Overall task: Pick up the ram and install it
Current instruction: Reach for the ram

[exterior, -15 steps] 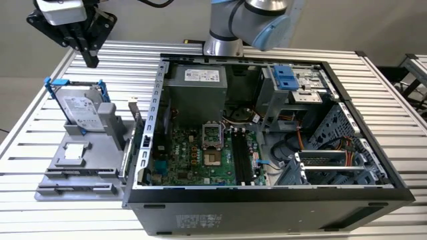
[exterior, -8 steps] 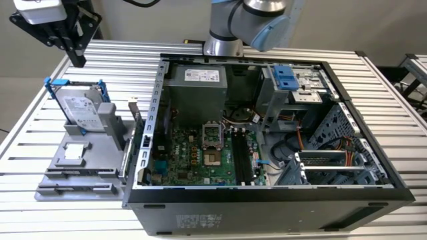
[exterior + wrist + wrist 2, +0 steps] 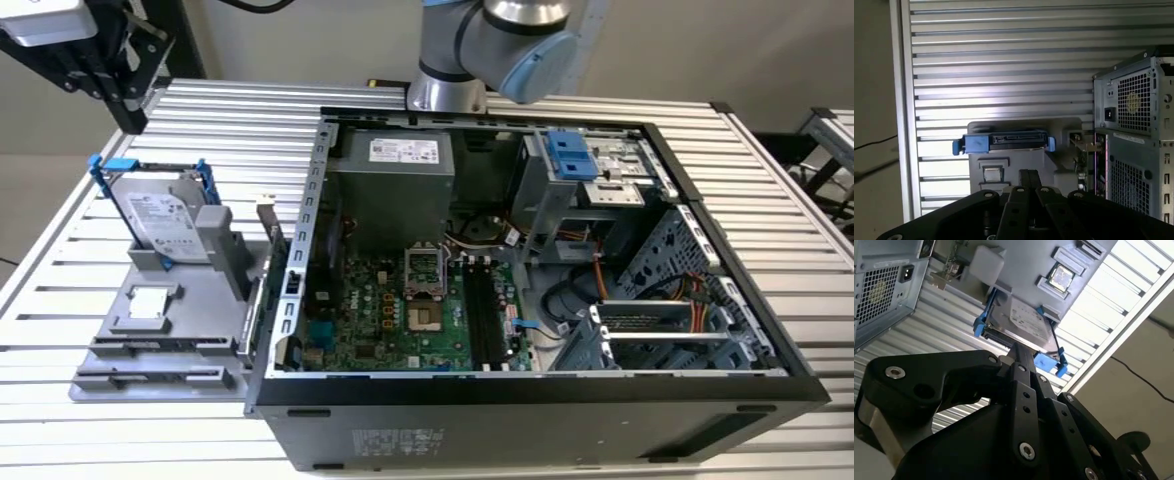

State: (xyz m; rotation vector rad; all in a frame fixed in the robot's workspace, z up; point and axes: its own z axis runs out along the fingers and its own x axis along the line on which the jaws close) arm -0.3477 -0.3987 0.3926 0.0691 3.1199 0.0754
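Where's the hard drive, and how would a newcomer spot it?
Find the open computer case on the slatted table; a grey fixture sits beside it on the exterior view's left. The hard drive stands upright in that fixture: a boxy silver block with a white label and blue rails, unlike the low grey parts around it.

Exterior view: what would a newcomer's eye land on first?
The open black computer case lying on its side on the ribbed metal table, with its green motherboard exposed. Next, the silver hard drive with blue rails standing upright in a grey holder at the exterior view's left.
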